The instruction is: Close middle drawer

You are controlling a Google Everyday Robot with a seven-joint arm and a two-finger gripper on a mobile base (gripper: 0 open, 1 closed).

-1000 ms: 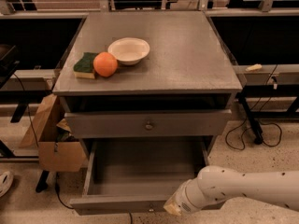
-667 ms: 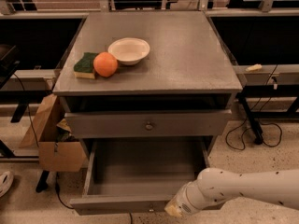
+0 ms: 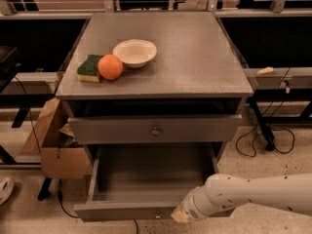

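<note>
Middle drawer (image 3: 122, 211), end effector (image 3: 179, 215) at front

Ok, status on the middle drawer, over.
Gripper low, at the middle drawer front, right of centre. Drawer pulled well out, not yet closed. Nothing seen blocking its travel.

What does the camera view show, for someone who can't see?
The middle drawer of a grey cabinet is pulled open, with the robot's gripper at its front edge. On top sit an orange, a green sponge and a white bowl.
</note>
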